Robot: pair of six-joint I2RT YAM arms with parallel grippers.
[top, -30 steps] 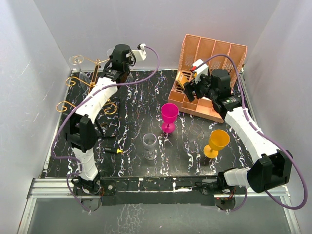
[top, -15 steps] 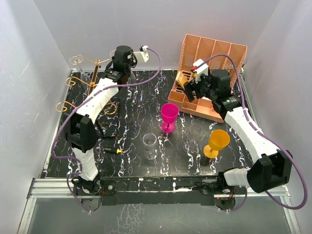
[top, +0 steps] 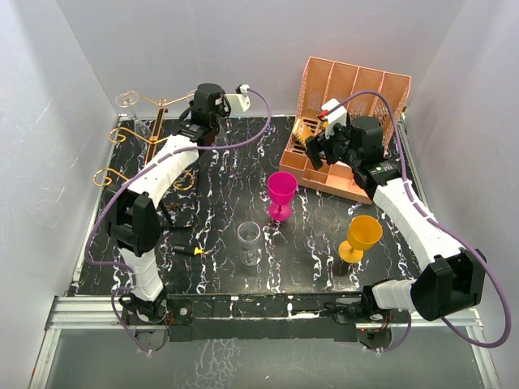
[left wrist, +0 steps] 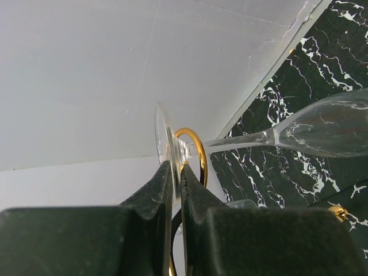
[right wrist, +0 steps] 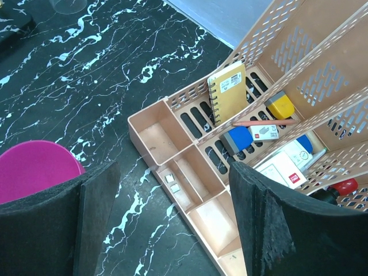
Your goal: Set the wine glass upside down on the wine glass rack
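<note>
**Change of state.** Over the last second the left wrist has rolled and shifted slightly to the right in the overhead view, and its camera mount now sits lower against the back wall. The wine glass rack [top: 159, 109] has not moved. The right fingers [right wrist: 54, 224] have spread a little further. Judgement: the left arm is aligning the glass with a rack arm, so the hanging step is in progress, not complete.

**Fingers.** The left fingers [left wrist: 152, 198] are shut on the rim of the clear foot [left wrist: 163, 135] of the wine glass [left wrist: 322, 129]. The right fingers stand wide and hold nothing, above the front trays of the salmon-pink organiser [right wrist: 172, 141].

**Location.** The wine glass is carried clear of the tabletop [left wrist: 345, 34] at the far left corner. Its foot is just beside a gold ring [left wrist: 199, 155] of the rack; whether they touch cannot be told.

**Orientation.** The long axis runs foot, stem, bowl, left to right across the wrist view and rising slightly. The bowl end points towards the tabletop and the foot towards the rack, which suggests an inverted or near-inverted attitude. The mouth is out of frame.
</note>
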